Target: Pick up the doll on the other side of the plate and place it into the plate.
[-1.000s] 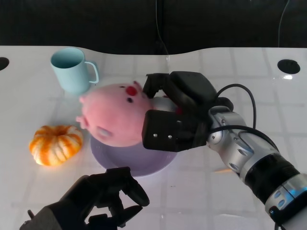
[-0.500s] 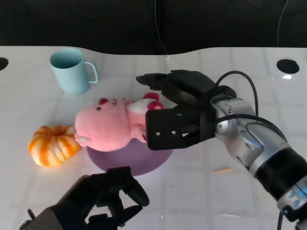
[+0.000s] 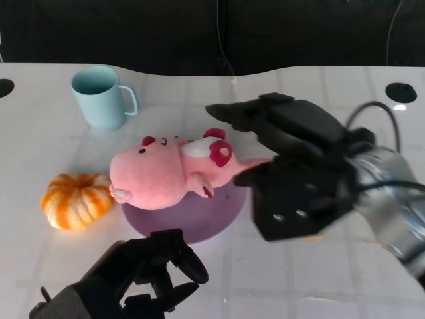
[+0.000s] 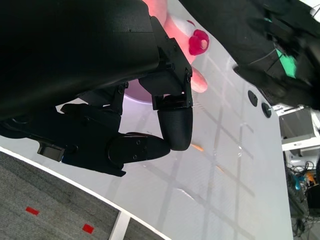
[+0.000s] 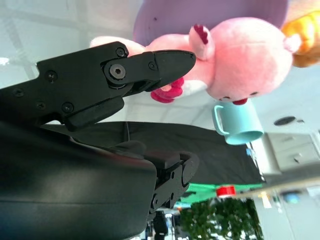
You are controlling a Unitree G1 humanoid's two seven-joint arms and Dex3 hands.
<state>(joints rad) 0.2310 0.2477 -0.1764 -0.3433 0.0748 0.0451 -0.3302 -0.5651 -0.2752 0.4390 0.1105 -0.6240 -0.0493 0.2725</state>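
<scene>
Now we have let go: our right hand (image 3: 292, 166) has drawn back from the doll (image 3: 166, 176), fingers spread wide and holding nothing. That doll has settled onto the plate (image 3: 219, 216), its head overhanging toward the pumpkin (image 3: 76, 199), so we judge the placing done. Our left hand (image 3: 143, 276) stays near the plate, fingers curled in on nothing.

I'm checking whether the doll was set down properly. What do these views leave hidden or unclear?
- Head view: the right hand covers the doll's rear end and the plate's right rim.
- Head view: the doll covers most of the plate, so their contact is unseen.
- Left wrist view: the left hand blocks nearly all of the plate.
</scene>
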